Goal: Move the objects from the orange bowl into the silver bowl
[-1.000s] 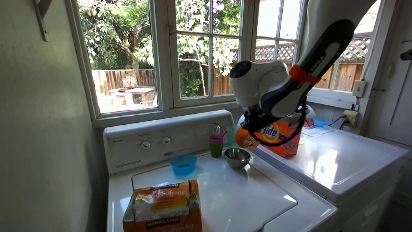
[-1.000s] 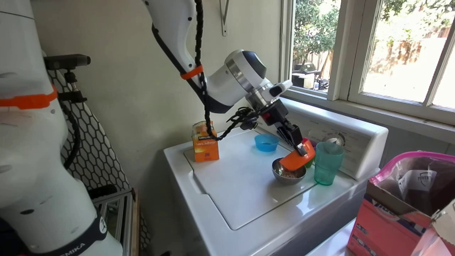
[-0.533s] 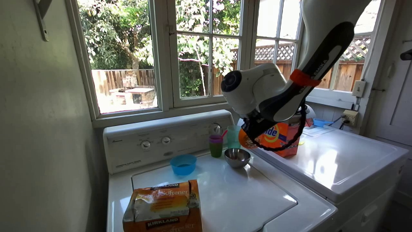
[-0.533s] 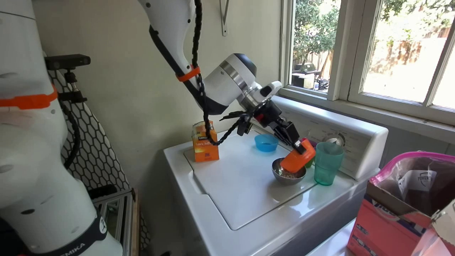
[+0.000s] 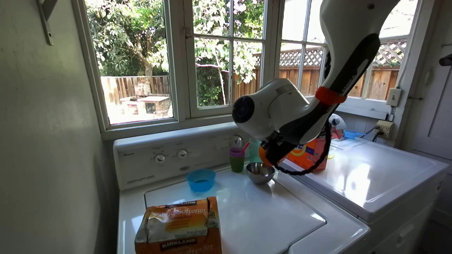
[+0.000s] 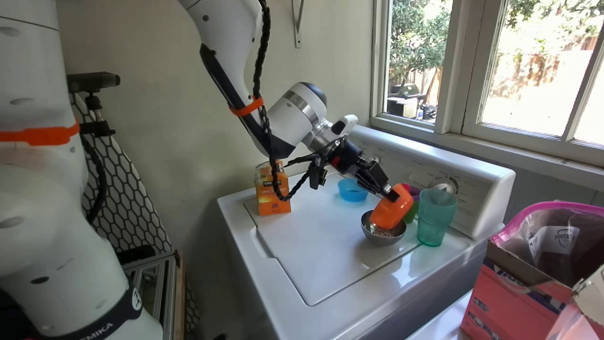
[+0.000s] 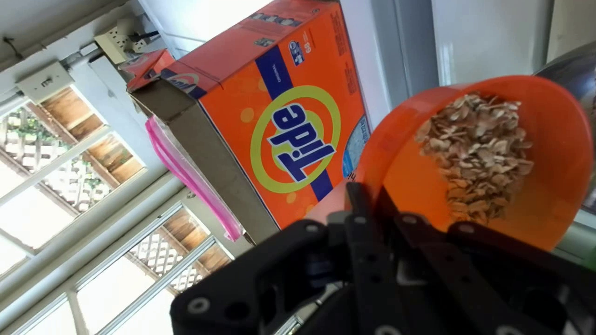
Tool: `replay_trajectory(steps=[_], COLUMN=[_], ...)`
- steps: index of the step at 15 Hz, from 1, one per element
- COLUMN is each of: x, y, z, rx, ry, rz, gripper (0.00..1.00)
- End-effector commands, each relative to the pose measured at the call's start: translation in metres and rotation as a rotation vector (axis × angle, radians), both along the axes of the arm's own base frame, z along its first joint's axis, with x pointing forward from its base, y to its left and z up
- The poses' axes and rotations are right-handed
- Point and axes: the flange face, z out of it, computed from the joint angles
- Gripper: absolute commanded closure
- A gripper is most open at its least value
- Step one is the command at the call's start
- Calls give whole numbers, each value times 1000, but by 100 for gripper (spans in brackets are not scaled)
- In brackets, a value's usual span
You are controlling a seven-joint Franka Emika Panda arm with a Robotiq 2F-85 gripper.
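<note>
Pincer (image 7: 374, 201) clamped on rim of orange bowl (image 6: 392, 211), tilted just above silver bowl (image 6: 384, 241).

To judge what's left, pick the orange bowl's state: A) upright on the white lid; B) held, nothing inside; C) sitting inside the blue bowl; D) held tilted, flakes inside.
D: an exterior view shows the orange bowl tilted in the fingers; the wrist view shows flakes inside.

v. bright window (image 5: 231, 53) lt., glare on lid (image 5: 261, 211)
</note>
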Motion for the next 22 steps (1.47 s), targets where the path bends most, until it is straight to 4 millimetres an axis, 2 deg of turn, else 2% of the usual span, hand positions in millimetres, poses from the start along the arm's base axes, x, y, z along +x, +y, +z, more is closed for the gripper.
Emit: replay_trajectory(steps=[1, 5, 6, 8, 9, 11, 17, 22], x=[-6, -8, -6, -6, -6, -6, -18, -27], y=[9, 13, 13, 14, 14, 15, 41, 63], z=[-18, -25, -20, -22, -22, -21, -27, -41], rx=[-77, -48, -63, -60, -60, -82, -202, -329], ry=[-48, -58, -43, -44, -45, -64, -55, -46], rz=[14, 11, 7, 6, 6, 7, 41, 65], gripper=[98, 98, 93, 93, 98, 98, 98, 98])
